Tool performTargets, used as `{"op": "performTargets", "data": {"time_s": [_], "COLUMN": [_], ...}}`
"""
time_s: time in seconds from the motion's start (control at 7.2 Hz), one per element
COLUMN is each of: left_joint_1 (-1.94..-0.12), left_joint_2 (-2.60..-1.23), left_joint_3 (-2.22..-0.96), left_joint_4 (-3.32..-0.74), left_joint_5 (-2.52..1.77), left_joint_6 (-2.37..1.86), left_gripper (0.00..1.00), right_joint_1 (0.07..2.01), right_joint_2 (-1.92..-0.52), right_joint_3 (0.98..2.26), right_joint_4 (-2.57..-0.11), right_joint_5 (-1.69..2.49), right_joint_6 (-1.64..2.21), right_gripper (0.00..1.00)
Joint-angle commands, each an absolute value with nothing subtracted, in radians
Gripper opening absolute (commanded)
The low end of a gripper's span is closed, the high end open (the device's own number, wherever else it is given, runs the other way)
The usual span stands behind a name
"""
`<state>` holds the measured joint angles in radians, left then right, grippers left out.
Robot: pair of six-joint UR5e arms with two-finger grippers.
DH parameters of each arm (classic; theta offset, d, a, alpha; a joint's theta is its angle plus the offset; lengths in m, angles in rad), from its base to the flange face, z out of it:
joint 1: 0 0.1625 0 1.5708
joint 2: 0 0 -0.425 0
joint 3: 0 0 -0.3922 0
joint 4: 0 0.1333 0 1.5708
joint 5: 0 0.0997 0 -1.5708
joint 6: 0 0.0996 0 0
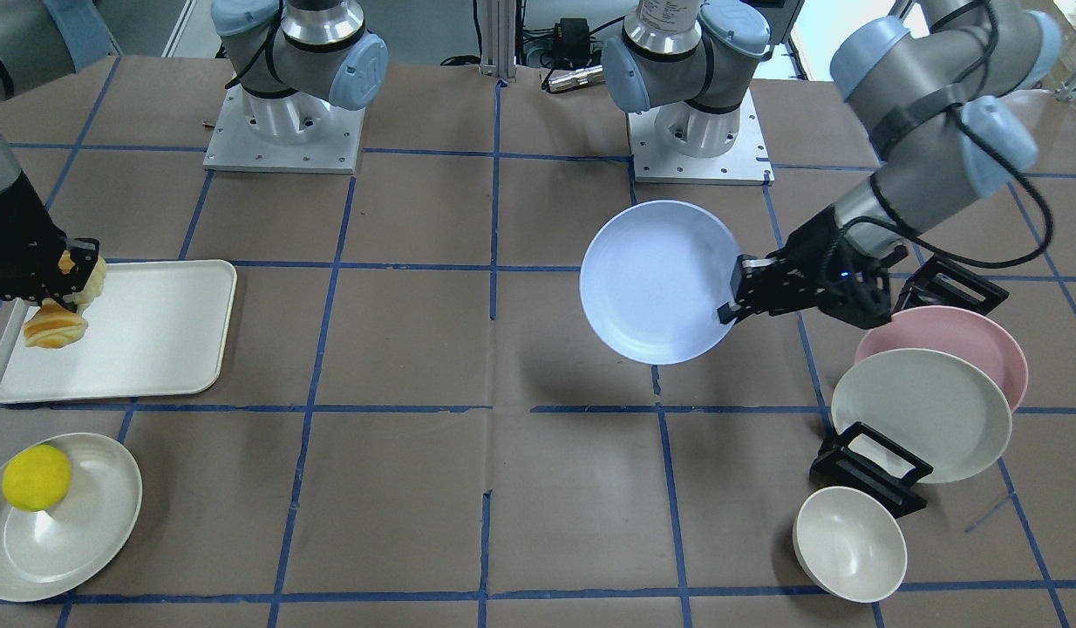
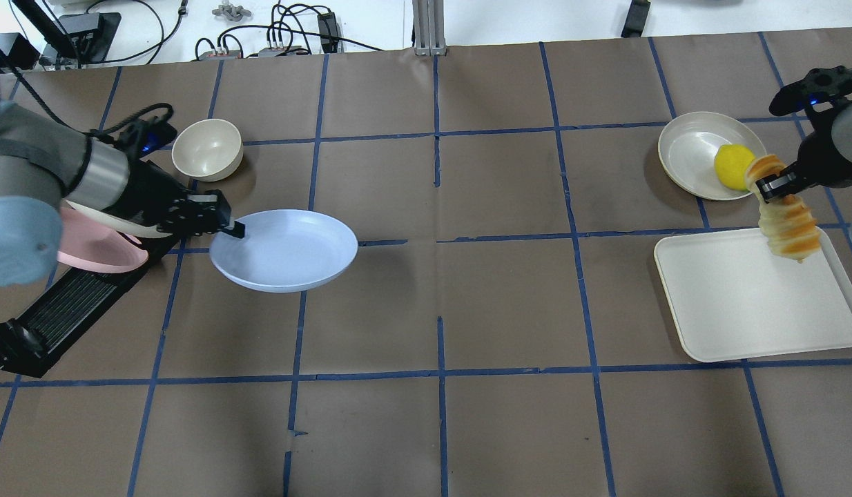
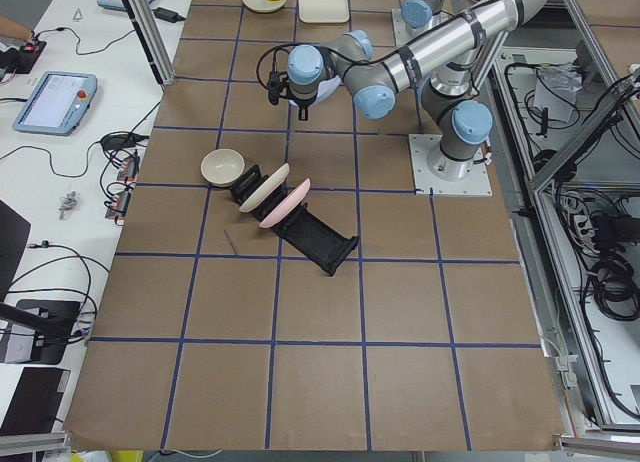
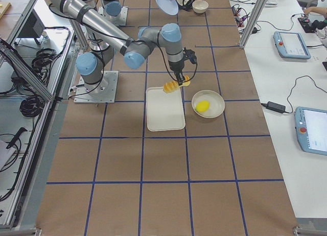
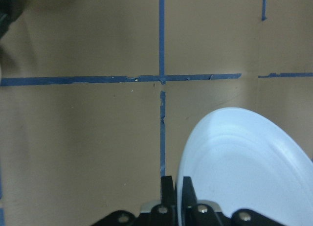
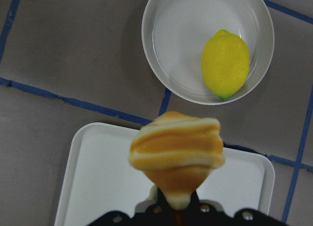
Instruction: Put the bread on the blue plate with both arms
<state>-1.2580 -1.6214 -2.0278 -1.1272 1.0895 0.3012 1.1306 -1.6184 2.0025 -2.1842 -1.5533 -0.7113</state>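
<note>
My left gripper [image 2: 227, 224] is shut on the rim of the blue plate [image 2: 284, 250] and holds it tilted above the table; it also shows in the front view [image 1: 656, 279] and the left wrist view [image 5: 239, 162]. My right gripper [image 2: 771, 185] is shut on the middle of the bread [image 2: 788, 228], an orange and cream ridged roll that hangs above the white tray [image 2: 743, 310]. The bread also shows in the front view [image 1: 58, 323] and the right wrist view [image 6: 177, 152]. The two arms are far apart, at opposite ends of the table.
A cream plate [image 2: 688, 155] with a yellow lemon [image 2: 731, 166] lies beyond the tray. A black rack [image 1: 869, 467] with a pink plate [image 1: 983, 336] and a cream plate [image 1: 926, 414] stands by my left arm, and a cream bowl [image 2: 206, 148] sits beside it.
</note>
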Motion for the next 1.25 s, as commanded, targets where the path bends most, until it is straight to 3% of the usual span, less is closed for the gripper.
{"op": "performTargets", "data": {"time_s": [0.0, 0.28, 0.56, 0.69, 1.11], "left_joint_1": [-1.476, -1.670, -1.739, -1.746, -1.732], "left_joint_2": [-1.721, -1.849, -1.991, -1.999, -1.964], "left_joint_3": [-2.097, -2.094, -2.097, -2.100, -2.085], "left_joint_4": [-0.753, -0.456, -0.231, -0.232, -0.354], "left_joint_5": [1.077, 1.094, 1.199, 1.204, 1.218], "left_joint_6": [-0.096, -0.474, -0.569, -0.568, -0.563], "left_gripper": [0.16, 0.16, 0.19, 0.99, 1.00], "right_joint_1": [1.248, 1.330, 1.377, 1.396, 1.431], "right_joint_2": [-1.707, -1.700, -1.695, -1.695, -1.617], "right_joint_3": [1.968, 1.822, 1.778, 1.770, 1.598], "right_joint_4": [-2.065, -1.846, -1.754, -1.738, -1.542], "right_joint_5": [-1.566, -1.592, -1.577, -1.569, -1.558], "right_joint_6": [-0.536, -0.360, -0.212, -0.192, -0.180], "right_gripper": [0.09, 0.09, 0.09, 0.09, 0.09]}}
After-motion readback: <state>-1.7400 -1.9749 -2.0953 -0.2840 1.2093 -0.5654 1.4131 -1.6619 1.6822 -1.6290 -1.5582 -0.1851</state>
